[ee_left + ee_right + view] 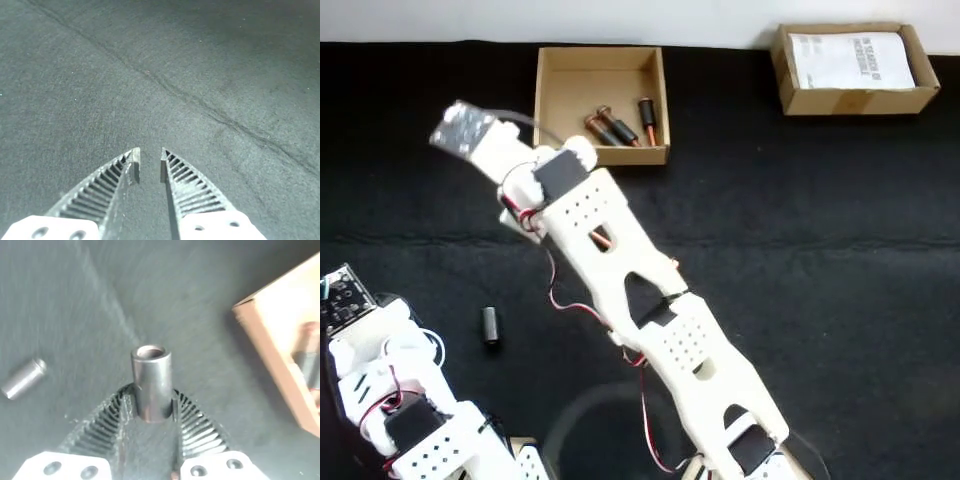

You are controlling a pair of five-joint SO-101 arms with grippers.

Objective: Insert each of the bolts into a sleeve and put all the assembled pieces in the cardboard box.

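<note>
My right gripper [150,399] is shut on a dark metal sleeve [150,375], which stands upright between the fingers with its hollow end showing. In the high view the right arm [620,260] stretches from the front to just left of the cardboard box [602,155]. Three assembled pieces [620,126] lie inside that box. A second sleeve [492,326] [22,379] lies loose on the black mat. My left gripper [150,156] hovers over bare mat, open by a narrow gap and holding nothing. The left arm [410,410] sits at the front left corner.
Another cardboard box [850,98] with a printed sheet in it stands at the back right. The near box's wall [265,345] is close beside my right gripper. A small copper-coloured bit [603,238] shows through an opening in the right arm.
</note>
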